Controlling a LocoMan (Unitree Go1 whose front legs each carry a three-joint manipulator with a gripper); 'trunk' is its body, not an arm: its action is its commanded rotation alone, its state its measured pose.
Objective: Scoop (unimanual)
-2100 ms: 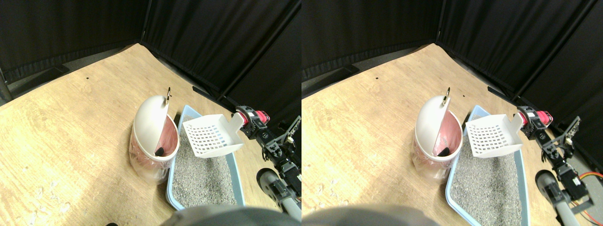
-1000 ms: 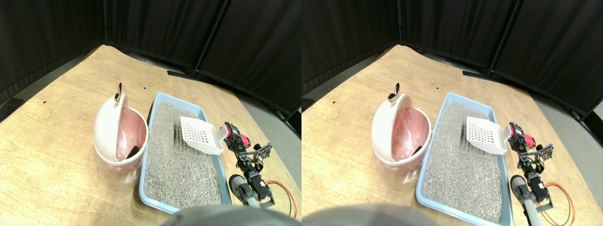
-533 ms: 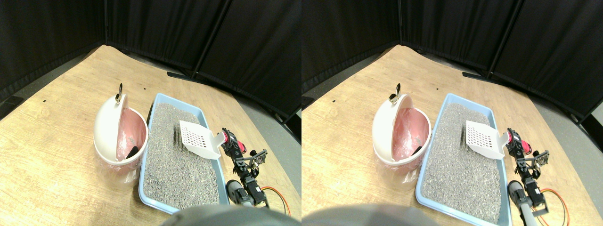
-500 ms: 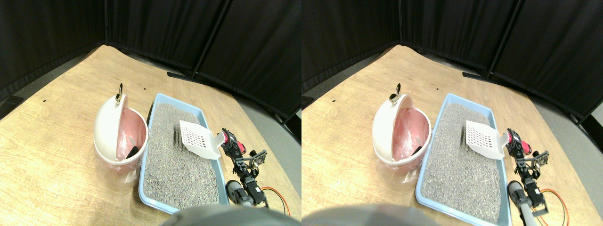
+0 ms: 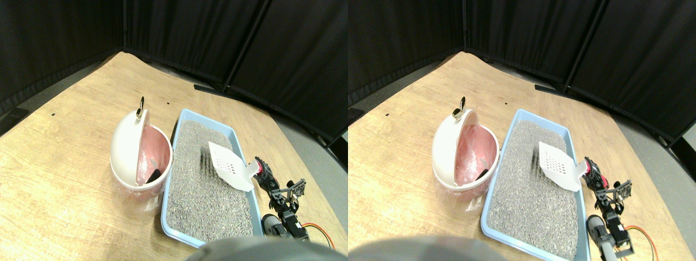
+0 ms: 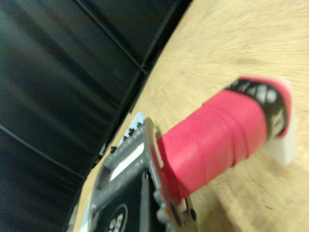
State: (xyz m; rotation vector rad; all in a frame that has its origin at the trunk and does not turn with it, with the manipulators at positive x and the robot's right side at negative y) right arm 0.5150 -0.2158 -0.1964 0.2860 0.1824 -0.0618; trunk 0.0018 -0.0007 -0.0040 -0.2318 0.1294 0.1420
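- Where the stereo pair view looks down on the wooden floor (image 5: 65, 163), a light blue litter tray (image 5: 178, 122) full of grey litter (image 5: 209, 196) lies just beside a white bin (image 5: 130, 149) with a pink liner (image 5: 151, 157)
- White slotted scoop (image 5: 228, 166) is tilted over the tray's right part, its front edge down at the litter, its handle reaching to the right gripper (image 5: 261, 169) at the tray's right rim
- Black curtains (image 5: 217, 38) stand behind
- From the wrist view, the scoop's red-wrapped handle (image 6: 217, 140) fills the middle beside the dark jaw frame; whether the jaws are closed on it I cannot tell, the gap is hidden
- Floor and curtains show blurred beyond
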